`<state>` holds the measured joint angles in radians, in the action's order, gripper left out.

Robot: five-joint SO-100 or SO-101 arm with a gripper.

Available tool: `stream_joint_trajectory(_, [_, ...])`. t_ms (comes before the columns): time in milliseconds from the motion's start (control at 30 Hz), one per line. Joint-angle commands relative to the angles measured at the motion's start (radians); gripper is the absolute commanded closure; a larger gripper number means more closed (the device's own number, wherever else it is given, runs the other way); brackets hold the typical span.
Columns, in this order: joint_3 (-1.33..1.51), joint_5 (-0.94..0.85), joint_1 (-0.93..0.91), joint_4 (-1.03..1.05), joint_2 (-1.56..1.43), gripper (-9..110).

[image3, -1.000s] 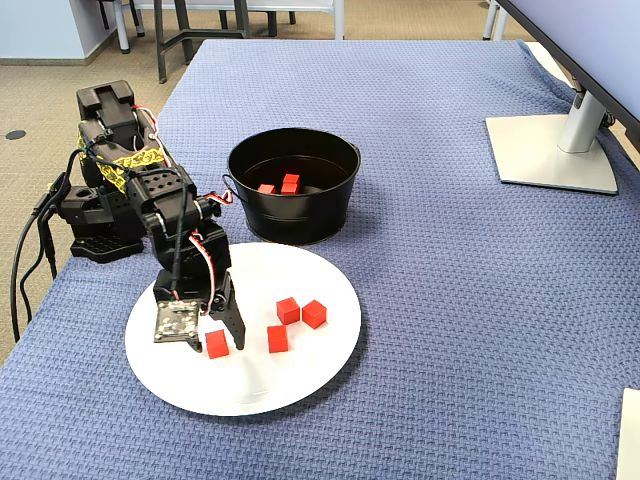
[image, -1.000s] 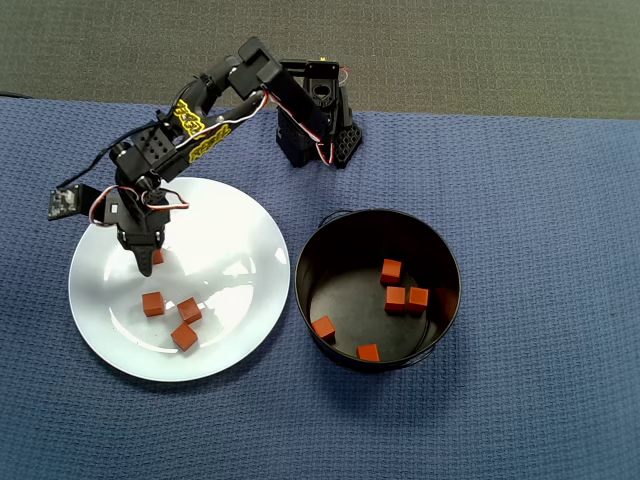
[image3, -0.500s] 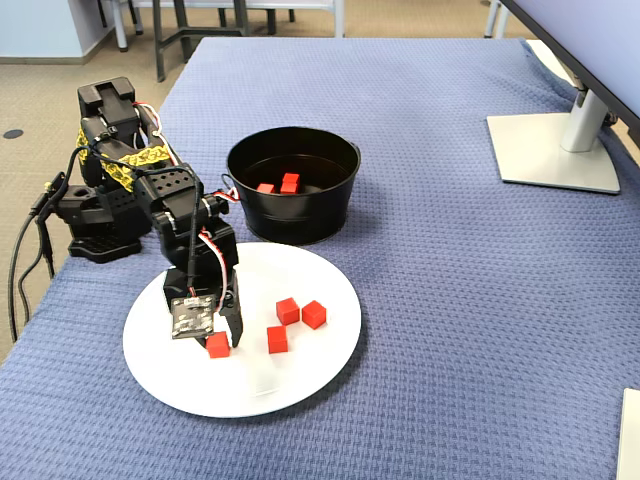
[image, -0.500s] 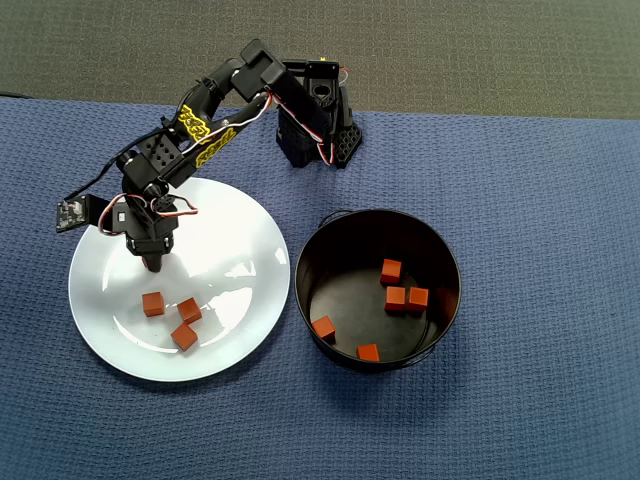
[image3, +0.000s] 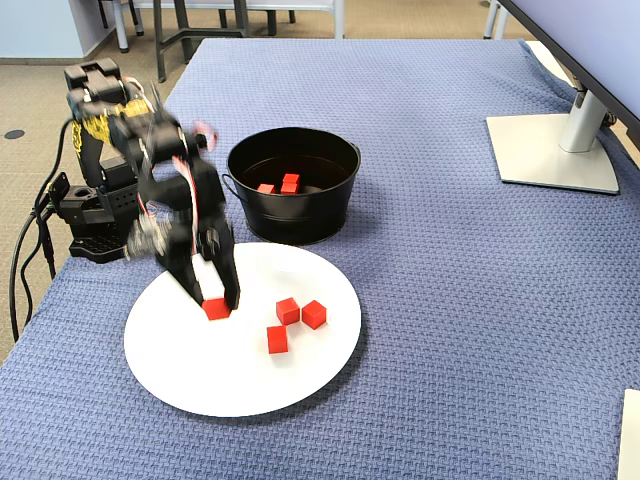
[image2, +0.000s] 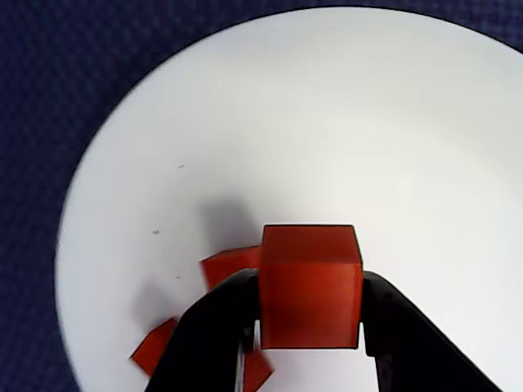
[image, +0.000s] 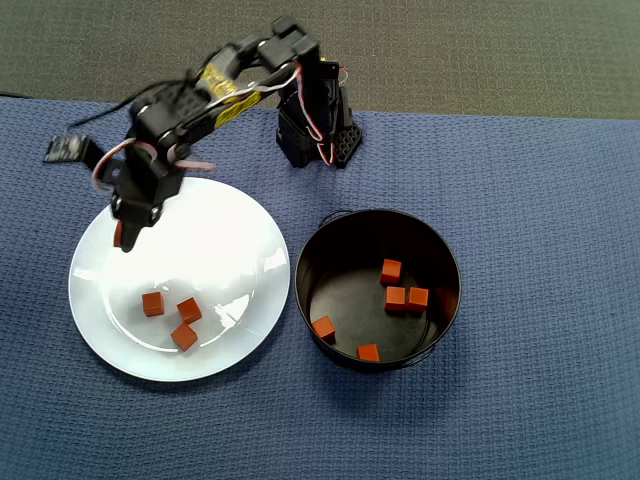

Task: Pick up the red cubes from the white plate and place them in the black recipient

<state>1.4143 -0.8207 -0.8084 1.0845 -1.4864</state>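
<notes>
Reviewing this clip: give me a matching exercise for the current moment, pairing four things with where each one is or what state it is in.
Column one:
1. black two-finger claw
2. three small loose orange-red cubes
3. round black metal pot
4. large round glossy white plate

Column two:
A. lying on the plate
B. holding five cubes inside
C. shut on one cube
D. on the blue cloth, left of the pot in the overhead view

Pairs: 1-C, 2-A, 3-B, 4-D

Arm (image3: 160, 170) motion-blurred, plate cubes (image2: 233, 265) partly hidden behind gripper (image2: 310, 327)
</notes>
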Motion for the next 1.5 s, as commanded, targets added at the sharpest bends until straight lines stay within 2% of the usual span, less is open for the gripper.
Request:
stream_joint_trajectory(0, [0.037, 0.15, 0.144, 0.032, -0.247, 102])
stream_joint_trajectory(200, [0.17, 0.383, 0.453, 0.046, -0.514, 102])
stream_joint_trajectory(433, [0.333, 0.546, 0.887, 0.114, -0.667, 101])
stream_joint_trajectory(467, [0.345, 0.543, 0.943, 0.138, -0.675, 95])
stream_joint_trajectory(567, [0.391, 0.5, 1.034, 0.17, -0.698, 65])
stream_joint_trajectory(700, [0.351, 0.403, 0.917, 0.164, -0.676, 61])
stream_joint_trajectory(867, [0.302, 0.249, 0.62, 0.158, -0.617, 64])
stream_joint_trajectory(1000, [0.302, 0.133, 0.379, 0.058, -0.512, 65])
stream_joint_trajectory(1100, [0.301, 0.044, 0.265, -0.005, -0.4, 65])
stream_joint_trajectory(1267, [0.256, 0.031, 0.195, -0.071, -0.221, 66])
stream_joint_trajectory(1467, [0.265, -0.104, 0.224, -0.146, -0.066, 66])
